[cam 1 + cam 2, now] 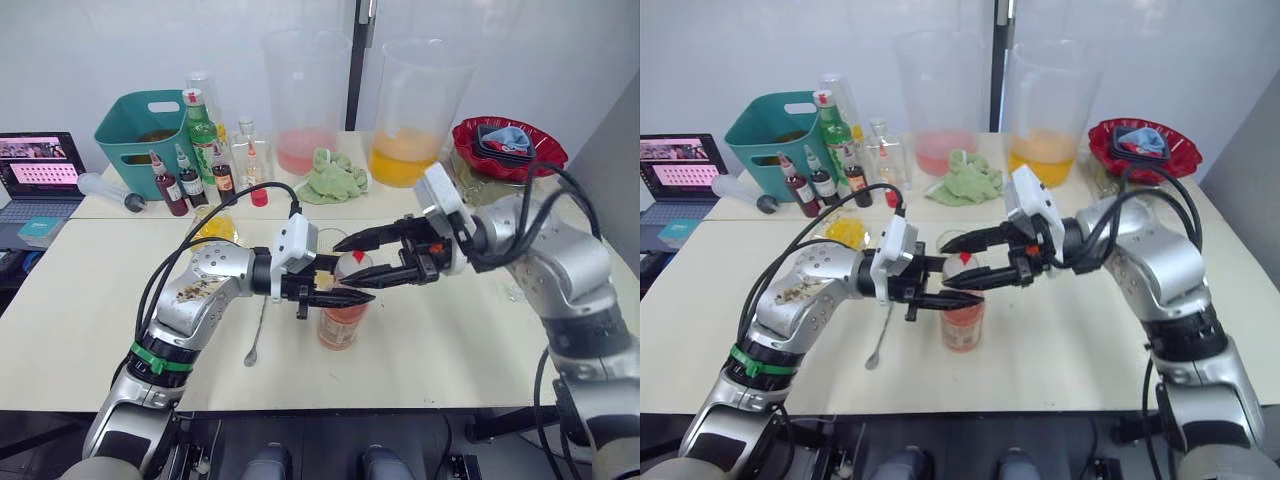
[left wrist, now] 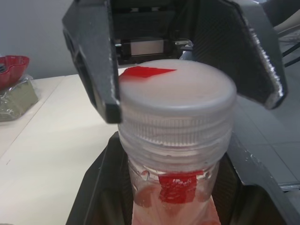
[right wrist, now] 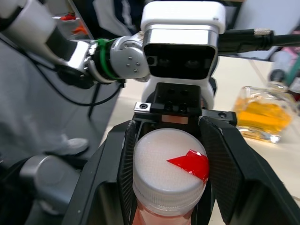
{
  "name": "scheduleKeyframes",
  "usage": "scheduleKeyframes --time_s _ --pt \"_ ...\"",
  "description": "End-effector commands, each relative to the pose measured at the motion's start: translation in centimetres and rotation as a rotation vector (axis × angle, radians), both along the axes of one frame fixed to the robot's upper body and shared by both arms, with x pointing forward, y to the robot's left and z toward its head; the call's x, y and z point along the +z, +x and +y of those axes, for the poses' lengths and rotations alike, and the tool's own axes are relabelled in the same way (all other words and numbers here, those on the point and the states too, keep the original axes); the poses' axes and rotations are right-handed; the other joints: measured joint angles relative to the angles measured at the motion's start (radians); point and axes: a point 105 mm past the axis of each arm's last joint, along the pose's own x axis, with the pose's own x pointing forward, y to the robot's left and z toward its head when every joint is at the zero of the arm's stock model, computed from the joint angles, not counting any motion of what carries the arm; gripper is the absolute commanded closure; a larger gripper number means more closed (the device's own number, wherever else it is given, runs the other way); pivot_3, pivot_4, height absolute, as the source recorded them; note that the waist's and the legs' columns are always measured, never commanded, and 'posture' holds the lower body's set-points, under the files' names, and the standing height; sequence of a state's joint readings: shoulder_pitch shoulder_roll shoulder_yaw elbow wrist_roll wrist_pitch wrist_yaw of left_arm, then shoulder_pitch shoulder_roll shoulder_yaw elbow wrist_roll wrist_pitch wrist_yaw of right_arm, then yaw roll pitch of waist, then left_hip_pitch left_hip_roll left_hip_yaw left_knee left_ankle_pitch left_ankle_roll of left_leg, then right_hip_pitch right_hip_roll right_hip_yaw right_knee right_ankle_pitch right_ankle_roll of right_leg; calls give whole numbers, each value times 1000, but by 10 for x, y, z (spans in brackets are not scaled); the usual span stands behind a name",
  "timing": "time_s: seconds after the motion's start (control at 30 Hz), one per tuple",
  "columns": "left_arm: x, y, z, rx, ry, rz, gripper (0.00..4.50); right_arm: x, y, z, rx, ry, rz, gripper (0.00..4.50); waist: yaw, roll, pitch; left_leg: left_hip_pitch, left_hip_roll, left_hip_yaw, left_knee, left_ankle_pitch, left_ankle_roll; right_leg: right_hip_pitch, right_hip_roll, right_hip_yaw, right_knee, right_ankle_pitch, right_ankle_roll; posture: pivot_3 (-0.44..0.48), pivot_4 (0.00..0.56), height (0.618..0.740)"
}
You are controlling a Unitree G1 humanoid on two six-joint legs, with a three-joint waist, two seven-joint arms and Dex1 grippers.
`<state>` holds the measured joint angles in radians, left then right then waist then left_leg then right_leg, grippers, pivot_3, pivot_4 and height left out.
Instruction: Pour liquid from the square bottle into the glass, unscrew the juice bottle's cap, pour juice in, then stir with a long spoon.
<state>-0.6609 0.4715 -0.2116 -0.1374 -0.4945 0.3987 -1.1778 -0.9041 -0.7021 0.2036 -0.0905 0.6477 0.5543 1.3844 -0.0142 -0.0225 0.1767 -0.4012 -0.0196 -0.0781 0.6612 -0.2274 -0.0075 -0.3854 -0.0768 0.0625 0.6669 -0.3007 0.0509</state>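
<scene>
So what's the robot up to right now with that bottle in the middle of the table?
The left gripper holds the juice bottle by its neck, upright over the table. The right gripper is at the white cap, a finger on either side of it and closed on it. The cap is on the bottle. The square bottle stands on the table beside them, and the long spoon lies flat on the table near the left arm.
</scene>
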Motion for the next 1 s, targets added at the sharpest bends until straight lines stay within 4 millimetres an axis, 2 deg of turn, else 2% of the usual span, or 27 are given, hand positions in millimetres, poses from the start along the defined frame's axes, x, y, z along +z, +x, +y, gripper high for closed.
scheduleKeyframes --time_s 0.03,0.07,0.13,0.23,0.27,0.5,0.7,0.87,1.0 --pt "-13 1 5 29 46 37 2874 10 1 -11 60 -37 -5 2361 1 0 0 0 0 0 0 0 0 0 0 0 0 0 0 0 150 740" --pt "-13 1 4 29 43 39 2874 18 -1 -13 69 -30 -6 1827 2 0 0 -1 0 0 0 0 0 -1 -1 0 0 0 0 0 150 740" --pt "-13 0 2 29 38 42 2874 27 -3 -16 66 -15 -10 1197 3 0 0 -3 0 0 0 0 0 -2 -1 0 0 0 0 0 150 740" --pt "-14 1 1 27 33 45 2874 31 -6 -21 -3 21 -23 120 2 0 0 -3 0 -1 0 0 0 -3 -1 0 0 0 0 0 150 740" --pt "-14 1 0 24 30 47 2874 31 -7 -22 -32 35 -32 37 2 0 0 -3 0 -1 0 0 0 -3 -1 0 0 0 0 0 150 740" --pt "-13 3 -6 -6 28 46 2874 25 -12 -22 -290 115 -111 37 8 0 0 -4 0 -1 0 0 0 -3 -1 0 0 0 0 0 150 740" --pt "-14 6 -10 -30 26 43 2874 14 -27 -15 -398 153 -80 37 13 0 0 -4 0 -1 0 0 0 -3 -2 0 0 1 1 0 150 740" --pt "-13 6 -13 -44 25 40 2874 10 -24 -11 -511 186 -63 37 15 0 0 -3 -1 -1 0 0 0 -2 -1 0 0 1 1 0 150 740" --pt "-13 7 -13 -48 25 36 2874 2 -24 -8 -541 173 -32 1180 16 0 0 -4 -1 0 0 0 0 -2 -1 0 -1 1 1 0 150 740"
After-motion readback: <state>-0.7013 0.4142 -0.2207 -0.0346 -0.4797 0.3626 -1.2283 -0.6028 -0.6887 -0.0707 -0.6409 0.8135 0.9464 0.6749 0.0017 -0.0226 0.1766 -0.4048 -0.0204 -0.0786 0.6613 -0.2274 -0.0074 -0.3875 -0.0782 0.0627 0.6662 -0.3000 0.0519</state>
